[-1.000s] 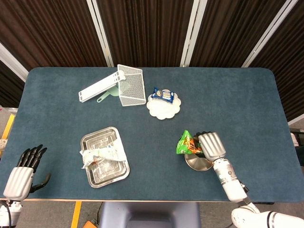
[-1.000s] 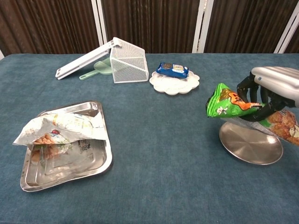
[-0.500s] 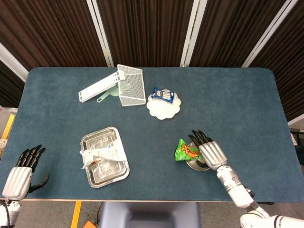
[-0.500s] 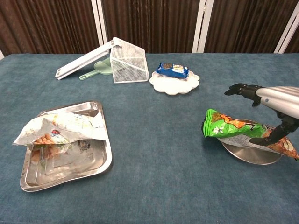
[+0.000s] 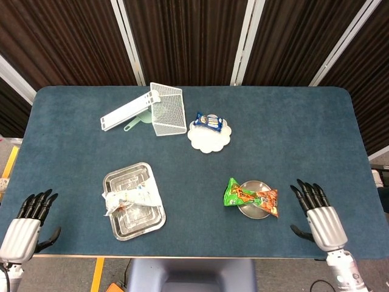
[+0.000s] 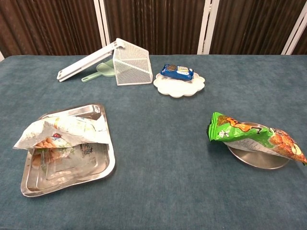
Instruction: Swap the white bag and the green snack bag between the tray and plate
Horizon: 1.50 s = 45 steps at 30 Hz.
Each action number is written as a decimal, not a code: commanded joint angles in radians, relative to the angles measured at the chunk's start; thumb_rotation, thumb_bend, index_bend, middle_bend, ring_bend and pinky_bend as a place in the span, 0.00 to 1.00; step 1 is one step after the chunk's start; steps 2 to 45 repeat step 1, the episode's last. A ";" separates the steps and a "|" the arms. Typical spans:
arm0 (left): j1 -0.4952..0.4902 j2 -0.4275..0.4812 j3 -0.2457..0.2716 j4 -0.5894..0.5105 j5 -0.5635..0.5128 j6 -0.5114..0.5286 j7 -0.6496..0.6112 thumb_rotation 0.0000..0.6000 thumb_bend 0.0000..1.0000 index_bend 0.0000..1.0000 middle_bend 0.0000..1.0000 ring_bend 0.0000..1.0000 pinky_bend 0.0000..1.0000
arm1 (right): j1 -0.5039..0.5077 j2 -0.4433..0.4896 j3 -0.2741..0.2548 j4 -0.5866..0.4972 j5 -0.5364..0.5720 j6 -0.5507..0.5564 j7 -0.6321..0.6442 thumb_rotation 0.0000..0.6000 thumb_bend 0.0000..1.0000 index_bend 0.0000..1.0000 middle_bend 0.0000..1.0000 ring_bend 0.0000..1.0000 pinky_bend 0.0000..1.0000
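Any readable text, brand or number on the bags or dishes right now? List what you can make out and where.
No text can be read in either view.
Green snack bag: printing on its face, too blurred to read.
White bag: small coloured marks, unreadable.
Blue packet on the white plate: light markings, too small to read.
Tray and metal plate: no markings visible.

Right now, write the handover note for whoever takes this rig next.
Left hand: open, holding nothing, at the table's near left corner.
Right hand: open, holding nothing, right of the round plate.
Green snack bag lies across the plate. White bag lies on the steel tray.
Whether any swap is done can't be told; check before moving either bag.
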<state>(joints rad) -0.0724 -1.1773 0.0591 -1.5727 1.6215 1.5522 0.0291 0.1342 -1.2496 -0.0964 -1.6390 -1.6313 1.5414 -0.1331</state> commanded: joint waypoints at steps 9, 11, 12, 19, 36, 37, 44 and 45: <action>0.007 -0.003 -0.004 0.007 0.005 0.013 0.016 1.00 0.38 0.00 0.00 0.00 0.00 | -0.020 0.004 -0.016 0.029 -0.036 0.020 0.027 1.00 0.27 0.00 0.00 0.00 0.00; 0.007 -0.003 -0.004 0.007 0.005 0.013 0.016 1.00 0.38 0.00 0.00 0.00 0.00 | -0.020 0.004 -0.016 0.029 -0.036 0.020 0.027 1.00 0.27 0.00 0.00 0.00 0.00; 0.007 -0.003 -0.004 0.007 0.005 0.013 0.016 1.00 0.38 0.00 0.00 0.00 0.00 | -0.020 0.004 -0.016 0.029 -0.036 0.020 0.027 1.00 0.27 0.00 0.00 0.00 0.00; 0.007 -0.003 -0.004 0.007 0.005 0.013 0.016 1.00 0.38 0.00 0.00 0.00 0.00 | -0.020 0.004 -0.016 0.029 -0.036 0.020 0.027 1.00 0.27 0.00 0.00 0.00 0.00; 0.007 -0.003 -0.004 0.007 0.005 0.013 0.016 1.00 0.38 0.00 0.00 0.00 0.00 | -0.020 0.004 -0.016 0.029 -0.036 0.020 0.027 1.00 0.27 0.00 0.00 0.00 0.00; 0.007 -0.003 -0.004 0.007 0.005 0.013 0.016 1.00 0.38 0.00 0.00 0.00 0.00 | -0.020 0.004 -0.016 0.029 -0.036 0.020 0.027 1.00 0.27 0.00 0.00 0.00 0.00; 0.007 -0.003 -0.004 0.007 0.005 0.013 0.016 1.00 0.38 0.00 0.00 0.00 0.00 | -0.020 0.004 -0.016 0.029 -0.036 0.020 0.027 1.00 0.27 0.00 0.00 0.00 0.00; 0.007 -0.003 -0.004 0.007 0.005 0.013 0.016 1.00 0.38 0.00 0.00 0.00 0.00 | -0.020 0.004 -0.016 0.029 -0.036 0.020 0.027 1.00 0.27 0.00 0.00 0.00 0.00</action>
